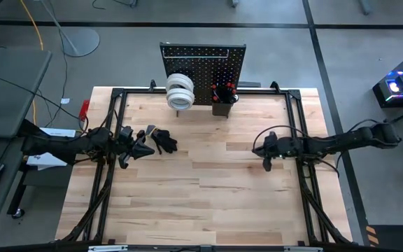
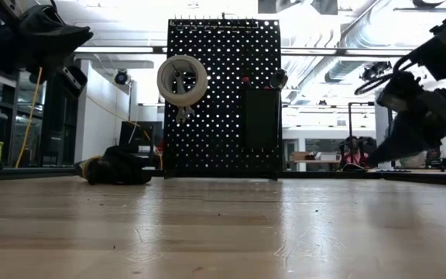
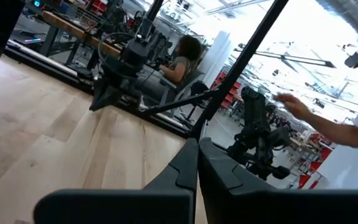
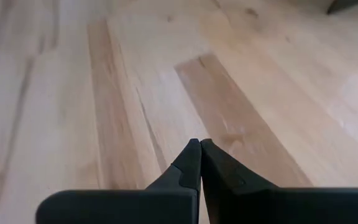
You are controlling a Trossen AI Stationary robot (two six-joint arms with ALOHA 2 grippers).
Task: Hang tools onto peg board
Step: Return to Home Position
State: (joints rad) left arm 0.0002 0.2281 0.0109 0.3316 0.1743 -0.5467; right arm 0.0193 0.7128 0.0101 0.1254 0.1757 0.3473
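Left tool (image 3: 197,146), right tool (image 4: 200,144): both closed.

The pale wooden table (image 1: 208,189) carries the peg board (image 1: 203,59) standing upright at its 12 o'clock edge, and a dark crumpled lump (image 1: 164,143) lying toward 10 o'clock, well apart from it.

**Bright workshop around a wooden table**

The pale plank tabletop (image 1: 208,196) stands on a grey floor (image 1: 117,35) crossed by dark lines. A grey desk (image 1: 5,91) sits past its left edge, and a device (image 1: 396,87) glows blue past its right. Beyond, silver ducts (image 2: 355,27) run under a bright ceiling, and a person (image 3: 180,61) sits near red bins (image 3: 227,93).
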